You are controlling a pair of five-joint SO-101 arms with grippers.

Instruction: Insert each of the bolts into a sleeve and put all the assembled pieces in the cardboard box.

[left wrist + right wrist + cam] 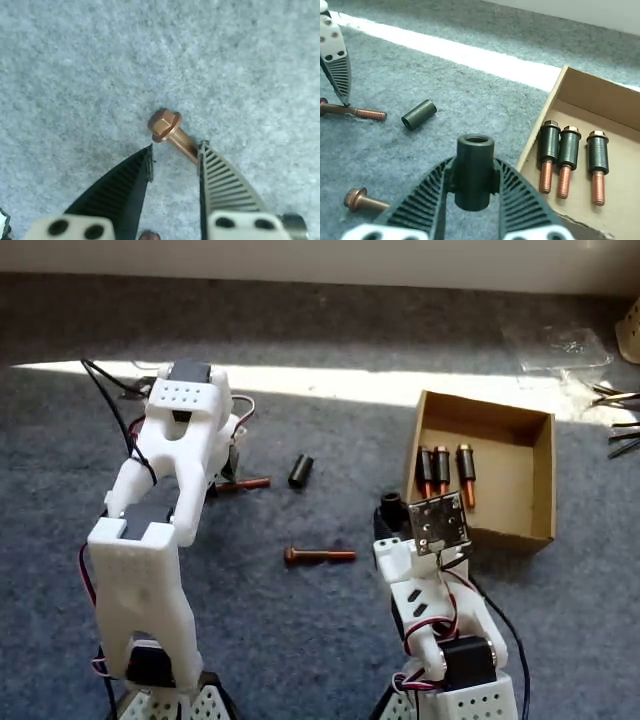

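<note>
**Op:** Status on the end effectors?

**Eng:** Your left end effector (pixel 176 150) is released. Its fingers are spread over the first bolt (pixel 167 129), which lies flat on the grey surface (pixel 75 60). The shank touches one finger (pixel 222 180) and the hex head sticks out past the tips.

**Op:** And the right?

**Eng:** Your right end effector (pixel 475 172) is grasping the held sleeve (pixel 475 150). It's black, upright, bore facing up, just beside the cardboard box (pixel 545 480).

**Op:** What else is out there?

**Eng:** The loose sleeve (pixel 301 471) is on its side between the arms, near the first bolt's threaded end but not touching it. The second bolt (pixel 320 555) lies flat, closer to your arm bases and apart from everything else.

**Op:** The box?

**Eng:** Three assembled pieces (pixel 568 157) lie side by side on the box floor, on the side nearest the loose sleeve. Each has its sleeve up against the bolt head, with the threaded shank showing below.
</note>
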